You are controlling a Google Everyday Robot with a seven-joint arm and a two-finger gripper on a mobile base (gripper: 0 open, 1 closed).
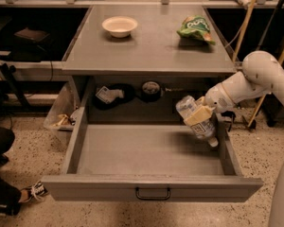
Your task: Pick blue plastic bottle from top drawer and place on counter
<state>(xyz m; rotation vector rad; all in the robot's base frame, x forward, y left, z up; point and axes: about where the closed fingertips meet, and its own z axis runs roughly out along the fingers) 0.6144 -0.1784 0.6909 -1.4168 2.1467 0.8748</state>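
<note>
Holds blue plastic bottle point(204, 127) tight in gripper point(201, 113) | hangs tilted, cap down, over right side of open top drawer point(109, 186) | lower than counter point(151, 48)

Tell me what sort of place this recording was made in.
Probably a lab or workshop test area rather than a home: a speckled hard floor, a plain grey counter with its top drawer pulled open, dark shelving behind. The gripper holds the blue plastic bottle over the drawer's right side.

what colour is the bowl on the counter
The bowl is cream-white, camera view; the gripper holds the bottle over the right of the drawer.
</note>
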